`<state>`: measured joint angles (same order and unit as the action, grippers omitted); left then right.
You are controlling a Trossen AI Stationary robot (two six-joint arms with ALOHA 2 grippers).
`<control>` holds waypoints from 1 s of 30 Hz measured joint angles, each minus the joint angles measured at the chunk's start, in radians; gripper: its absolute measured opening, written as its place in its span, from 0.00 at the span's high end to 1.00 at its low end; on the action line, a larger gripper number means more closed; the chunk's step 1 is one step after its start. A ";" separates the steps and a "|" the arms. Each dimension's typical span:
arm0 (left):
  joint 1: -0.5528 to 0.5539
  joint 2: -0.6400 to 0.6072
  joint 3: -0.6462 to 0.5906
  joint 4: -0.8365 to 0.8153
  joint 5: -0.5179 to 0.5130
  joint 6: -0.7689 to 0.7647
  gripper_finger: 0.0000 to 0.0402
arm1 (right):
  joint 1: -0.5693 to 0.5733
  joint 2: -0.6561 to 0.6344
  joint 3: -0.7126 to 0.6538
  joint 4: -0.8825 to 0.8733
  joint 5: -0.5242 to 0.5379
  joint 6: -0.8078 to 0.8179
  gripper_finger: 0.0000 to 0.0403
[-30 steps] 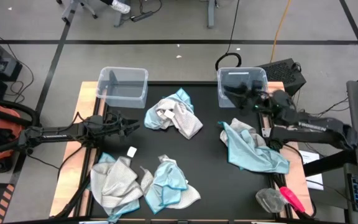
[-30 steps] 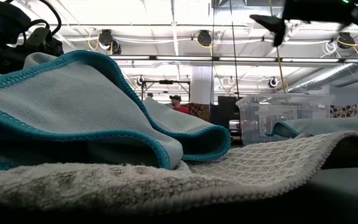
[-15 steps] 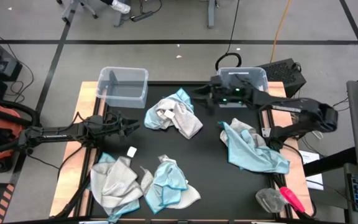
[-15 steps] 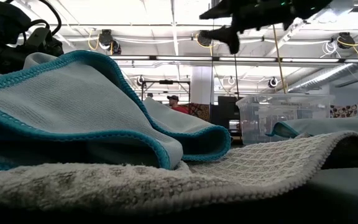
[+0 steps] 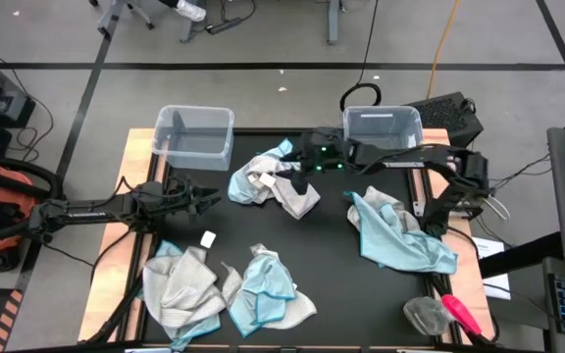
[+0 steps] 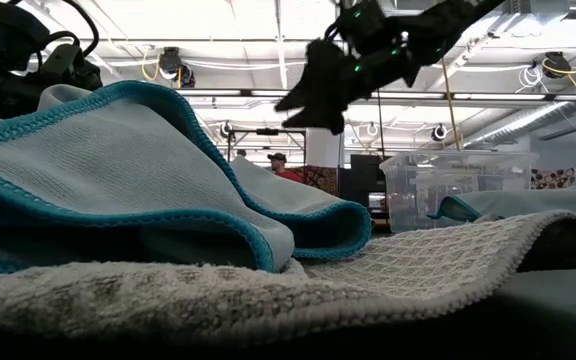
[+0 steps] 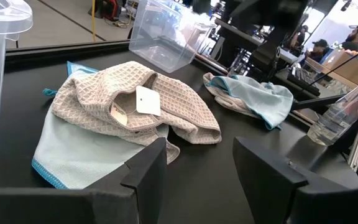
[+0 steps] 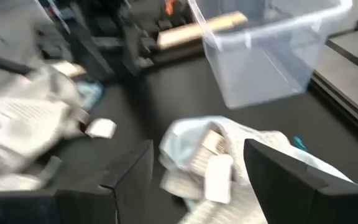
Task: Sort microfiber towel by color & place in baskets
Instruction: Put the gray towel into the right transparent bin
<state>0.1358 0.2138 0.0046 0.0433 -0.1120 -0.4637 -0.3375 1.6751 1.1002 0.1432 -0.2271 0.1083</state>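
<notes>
The right claw (image 5: 295, 175), spread, hovers over the far centre grey-and-blue towel pile (image 5: 275, 182). The left claw (image 5: 207, 199), spread, waits left. Both baskets (image 5: 194, 136) (image 5: 382, 128) stand at the bench's (image 5: 327, 245) far edge.

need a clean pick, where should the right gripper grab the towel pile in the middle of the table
Judging from above, the grey waffle towel lies bunched on top of the blue towel, folds raised. Pinch its top fold, coming straight down. The right gripper already hovers over it, fingers open; the left gripper waits on the pile's other side.
</notes>
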 joint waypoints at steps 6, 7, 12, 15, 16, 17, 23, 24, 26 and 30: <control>0.000 0.000 0.000 0.000 0.000 0.000 0.52 | 0.007 0.108 0.056 -0.056 0.084 -0.089 0.40; 0.000 0.000 0.000 0.000 0.000 0.000 0.52 | 0.009 0.125 0.067 -0.059 0.100 -0.097 0.40; 0.000 0.000 0.000 0.000 0.000 0.000 0.52 | 0.012 0.168 0.088 -0.066 0.223 -0.138 0.40; 0.000 0.000 0.000 0.000 0.000 0.000 0.52 | 0.012 0.179 0.090 -0.070 0.273 -0.155 0.40; 0.000 0.000 0.000 0.000 0.000 0.000 0.52 | 0.012 0.184 0.090 -0.083 0.276 -0.155 0.40; 0.000 0.000 0.000 0.000 0.000 0.000 0.52 | 0.010 0.190 0.090 -0.093 0.277 -0.155 0.40; 0.000 0.000 0.000 0.000 0.000 0.000 0.52 | 0.022 0.229 0.089 -0.189 0.278 -0.114 0.40; 0.000 0.000 0.000 0.000 0.000 0.000 0.52 | 0.028 0.234 0.089 -0.199 0.280 -0.104 0.40; 0.000 0.000 0.000 0.000 0.000 0.000 0.52 | 0.035 0.236 0.088 -0.221 0.282 -0.090 0.40; 0.000 0.000 0.000 0.000 0.000 0.000 0.52 | 0.047 0.235 0.088 -0.233 0.332 -0.091 0.42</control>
<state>0.1360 0.2138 0.0044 0.0429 -0.1120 -0.4637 -0.2905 1.9102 1.1885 -0.0900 0.1048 0.0174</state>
